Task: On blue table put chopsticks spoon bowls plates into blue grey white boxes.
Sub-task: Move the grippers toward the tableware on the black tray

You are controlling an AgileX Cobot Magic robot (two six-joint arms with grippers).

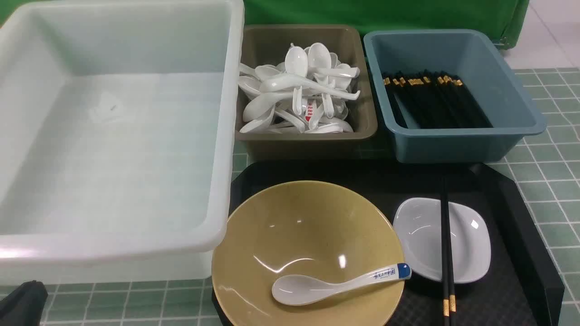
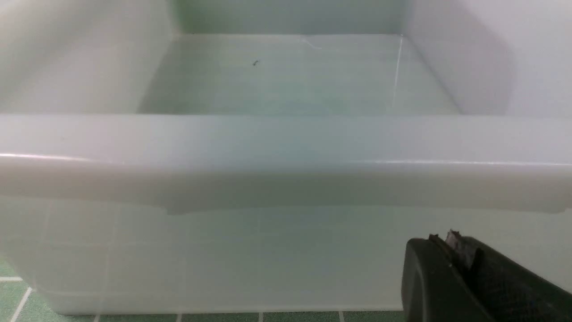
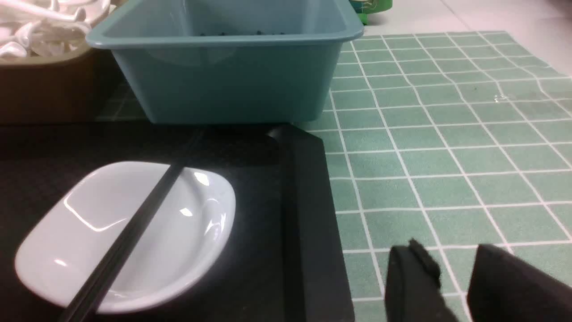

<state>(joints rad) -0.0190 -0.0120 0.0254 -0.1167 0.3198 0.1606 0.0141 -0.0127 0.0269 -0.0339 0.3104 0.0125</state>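
Chopsticks point(image 1: 446, 244) lie across the white plate point(image 1: 417, 235) on the black tray's point(image 1: 521, 226) right side, beside the tan bowl point(image 1: 294, 226) holding a spoon point(image 1: 335, 285) whose blue handle print is too small to read. The left gripper point(image 2: 440, 239) has its fingers pressed together, empty, at the white box's point(image 2: 286, 152) near wall; the right gripper point(image 3: 453, 257) stands partly parted, empty, above the table point(image 3: 447, 134) just off the tray's right edge.

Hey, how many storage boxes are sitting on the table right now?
3. A large white box is on the left, a grey-brown box piled with white spoons in the middle, and a blue box holding black chopsticks on the right. None seems hidden.
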